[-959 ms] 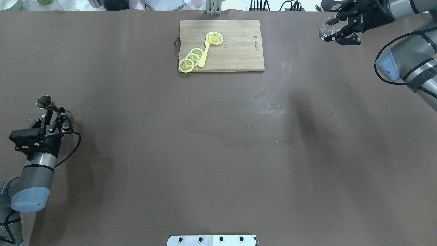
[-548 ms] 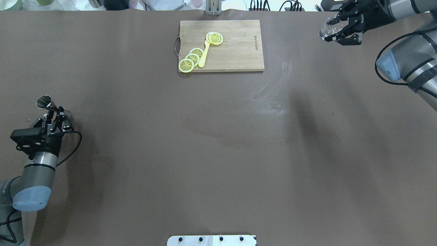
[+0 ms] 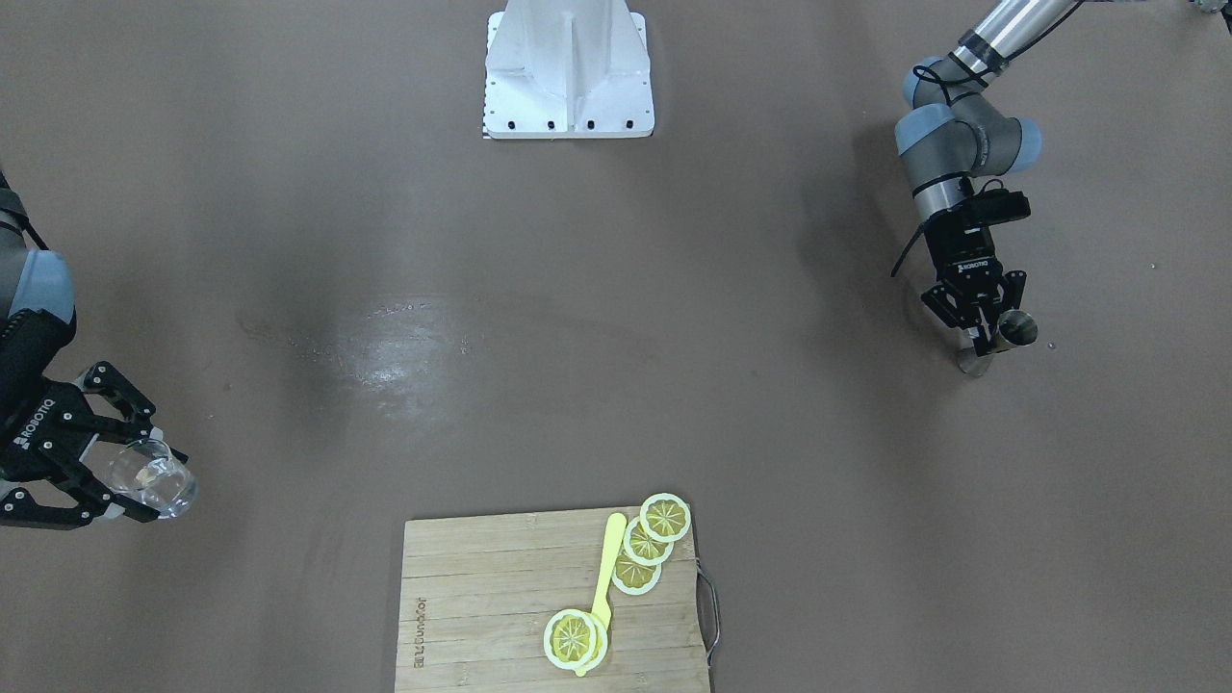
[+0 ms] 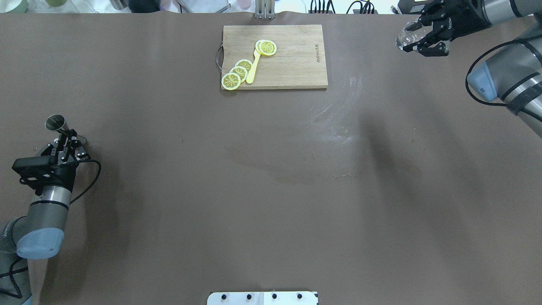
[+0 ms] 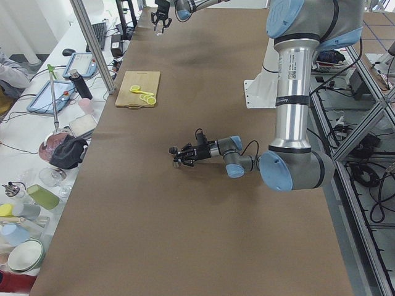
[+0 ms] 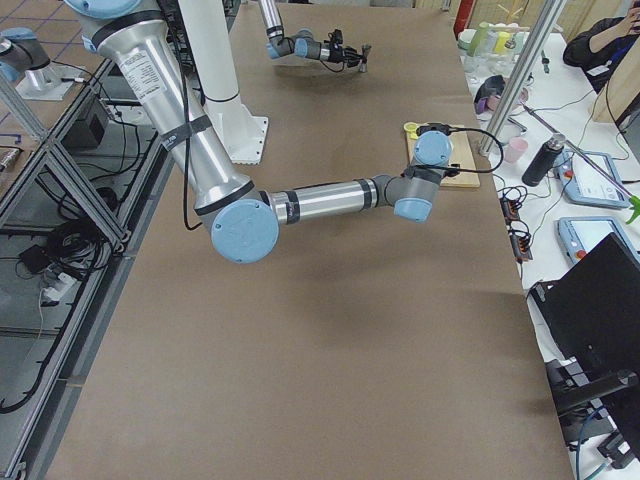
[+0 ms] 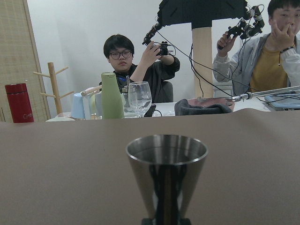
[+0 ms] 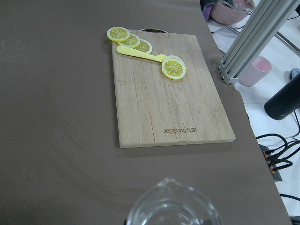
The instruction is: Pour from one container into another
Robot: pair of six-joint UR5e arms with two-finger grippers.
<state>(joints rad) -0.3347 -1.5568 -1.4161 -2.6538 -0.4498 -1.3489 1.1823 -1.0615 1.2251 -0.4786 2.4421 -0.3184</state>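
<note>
The left gripper (image 4: 64, 134) is clamping the jigger (image 7: 166, 171) at its waist, upright, low at the near left of the desk (image 4: 271, 199). The right gripper (image 3: 144, 486) is cradling the glass cup (image 4: 406, 37) off at the far right corner. With them well apart, a long carry is risking a tilt and a spill. The brown desk is bearing a cutting board (image 4: 296, 63); operators (image 7: 126, 61) are watching beyond.
</note>
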